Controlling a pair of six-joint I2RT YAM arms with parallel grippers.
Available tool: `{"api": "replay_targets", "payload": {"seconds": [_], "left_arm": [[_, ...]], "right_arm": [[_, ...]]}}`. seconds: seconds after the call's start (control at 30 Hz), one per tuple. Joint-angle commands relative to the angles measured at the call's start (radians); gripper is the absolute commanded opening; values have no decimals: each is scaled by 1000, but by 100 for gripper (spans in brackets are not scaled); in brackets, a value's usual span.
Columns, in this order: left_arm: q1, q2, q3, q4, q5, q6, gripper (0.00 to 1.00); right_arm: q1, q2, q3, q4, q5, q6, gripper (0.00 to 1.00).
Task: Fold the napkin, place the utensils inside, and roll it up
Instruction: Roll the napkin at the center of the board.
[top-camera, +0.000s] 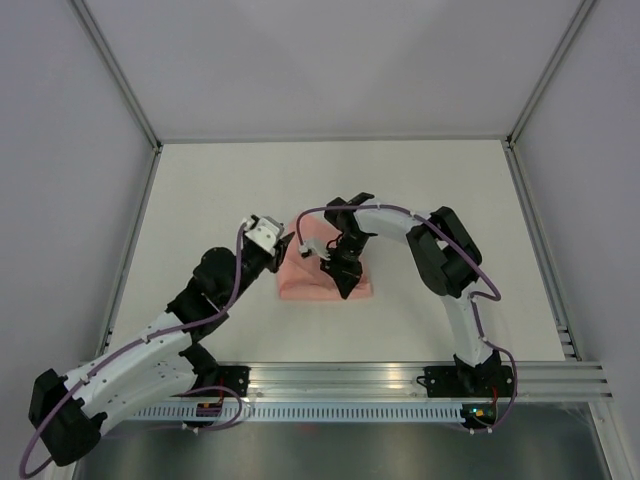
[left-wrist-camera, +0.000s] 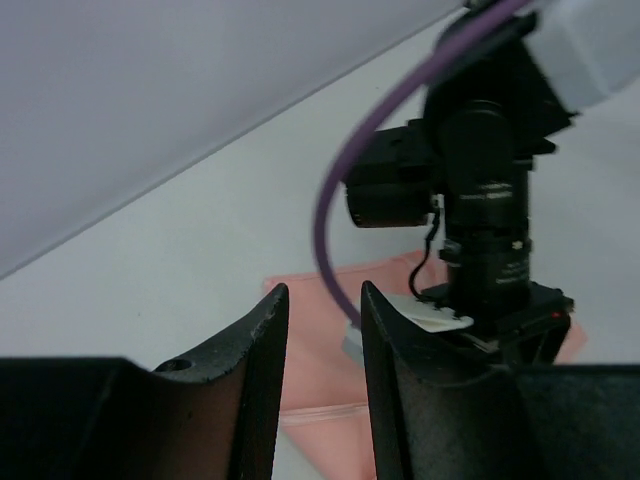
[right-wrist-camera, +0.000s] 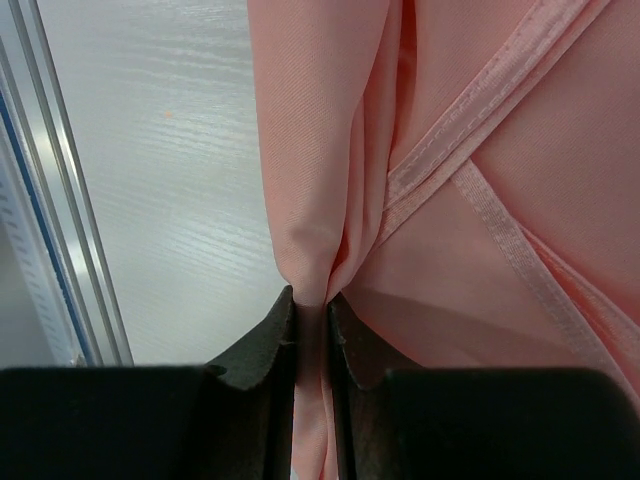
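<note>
Right gripper (right-wrist-camera: 310, 300) pinches a fold of the napkin (right-wrist-camera: 480, 200). Its two black fingers (right-wrist-camera: 262, 345) squeeze the pink cloth, and the cloth bunches up into a ridge that runs toward 12 o'clock in the wrist view. Two sewn edges of the cloth cross each other at about 1 o'clock. A silver rail (right-wrist-camera: 60, 200) runs along the 9 o'clock side.

From above, the napkin (top-camera: 305, 285) lies folded near the middle of the white table (top-camera: 200, 200), a bit toward 6 o'clock. The right gripper (top-camera: 340, 268) sits on top of it, a little to the 3 o'clock side of its middle. The right arm reaches in from 3 o'clock.

The left gripper (top-camera: 283, 245) is just beside the napkin's corner at 10 o'clock. Its fingers (left-wrist-camera: 265, 340) stand a little apart and nothing is between them. Through that gap you can see pink napkin (left-wrist-camera: 320, 360) below, with the right arm's dark wrist at 2 o'clock.
</note>
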Motion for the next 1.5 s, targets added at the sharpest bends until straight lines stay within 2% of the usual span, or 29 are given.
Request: {"api": "replay_targets", "payload": {"seconds": [0.0, 0.33, 0.53, 0.93, 1.23, 1.47], "left_arm": [[-106, 18, -26, 106, -1, 207, 41], [-262, 87, -36, 8, -37, 337, 46], [-356, 268, -44, -34, -71, 370, 48], [-417, 529, -67, 20, -39, 421, 53], [-431, 587, -70, 69, -53, 465, 60], [-430, 668, -64, 126, -71, 493, 61]], "right_arm": [[11, 176, -17, 47, 150, -33, 2], [-2, 296, 165, -80, 136, -24, 2], [-12, 341, 227, -107, 145, -3, 2], [-26, 379, 273, -131, 151, 20, 2], [-34, 381, 273, -130, 153, 23, 1], [-38, 385, 279, -131, 154, 28, 1]]}}
